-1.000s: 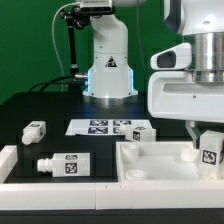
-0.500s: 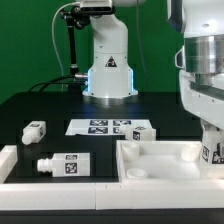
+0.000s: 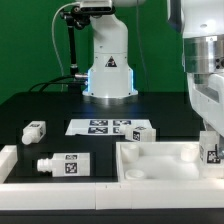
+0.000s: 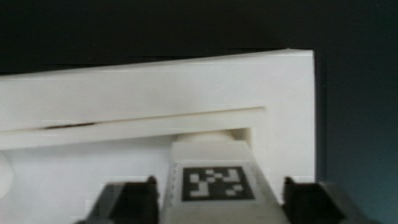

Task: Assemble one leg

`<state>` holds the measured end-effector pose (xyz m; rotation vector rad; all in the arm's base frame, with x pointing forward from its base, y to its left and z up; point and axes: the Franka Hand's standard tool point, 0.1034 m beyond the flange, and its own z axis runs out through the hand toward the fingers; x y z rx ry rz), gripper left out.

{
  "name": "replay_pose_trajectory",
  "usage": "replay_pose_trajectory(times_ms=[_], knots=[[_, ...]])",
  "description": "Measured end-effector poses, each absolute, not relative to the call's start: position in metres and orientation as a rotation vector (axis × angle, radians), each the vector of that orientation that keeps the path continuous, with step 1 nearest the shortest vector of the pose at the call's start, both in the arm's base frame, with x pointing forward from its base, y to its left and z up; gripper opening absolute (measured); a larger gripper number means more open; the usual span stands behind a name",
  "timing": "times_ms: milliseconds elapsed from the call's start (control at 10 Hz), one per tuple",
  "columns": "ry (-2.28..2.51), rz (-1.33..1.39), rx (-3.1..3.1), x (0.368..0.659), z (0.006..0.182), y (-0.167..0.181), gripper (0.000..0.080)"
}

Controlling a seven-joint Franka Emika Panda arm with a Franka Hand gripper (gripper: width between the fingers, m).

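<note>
**Leg released upright at the tray's far right end**

Here's the gripper (image 3: 210,150), down at the right edge of the exterior view, and between its fingers sits the leg (image 3: 211,152), tag face showing. The wrist view confirms it: the leg (image 4: 215,180) is between the two dark fingers (image 4: 125,200), one on each side, opened clear of its flanks with the black-and-white tag facing the camera. Its long axis runs away from the wrist, down toward the white tray panel (image 3: 160,160), so in the exterior view the post stands roughly upright at the panel's right end. Whether its lower tip touches the panel, I can't tell.

Elsewhere on the black table (image 3: 60,105): the marker board (image 3: 105,127) lies flat near the middle, a tagged block (image 3: 143,134) just at its right end, a small tagged piece (image 3: 34,130) toward the left edge, and a longer tagged part (image 3: 62,164) lying on its side near the front.
</note>
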<state>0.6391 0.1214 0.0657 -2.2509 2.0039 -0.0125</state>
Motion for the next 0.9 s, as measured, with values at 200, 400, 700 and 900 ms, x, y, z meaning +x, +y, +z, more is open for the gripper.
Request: replay_pose_trajectory(times_ms=[200, 400, 700, 900], knots=[[1.628, -0.037, -2.533, 0.638, 0.072, 0.124, 0.0609], [1.329, -0.075, -2.708, 0.636, 0.068, 0.119, 0.0641], [1.003, -0.102, -2.865, 0.636, 0.068, 0.116, 0.0649], [0.424, -0.176, -3.051, 0.642, 0.071, 0.107, 0.0649]])
